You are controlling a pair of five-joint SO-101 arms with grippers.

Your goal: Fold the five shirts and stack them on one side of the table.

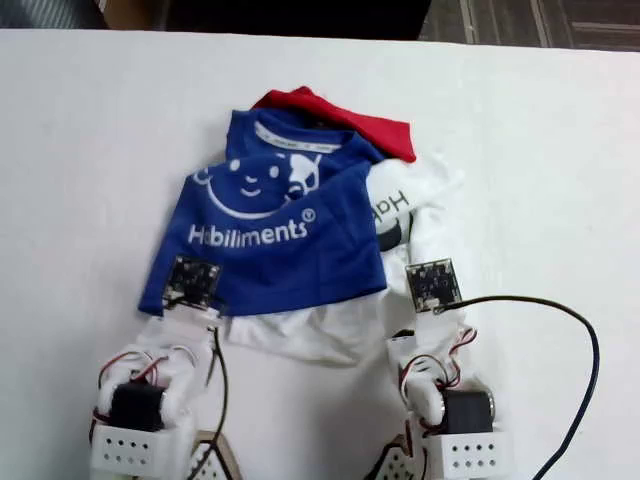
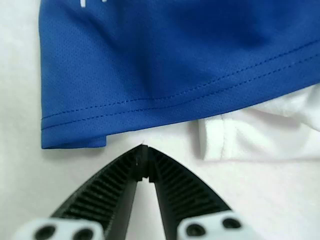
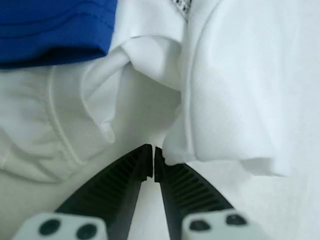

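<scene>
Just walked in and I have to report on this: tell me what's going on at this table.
Two robot arms face a heap of shirts in the middle of the table. A rumpled blue shirt lies on top of white shirts, with a red shirt peeking out at the far end. The left gripper is shut just short of the blue hem; the right gripper, also shut, is at the edge of the white fabric. Neither holds anything, and nothing is folded into a stack yet.
</scene>
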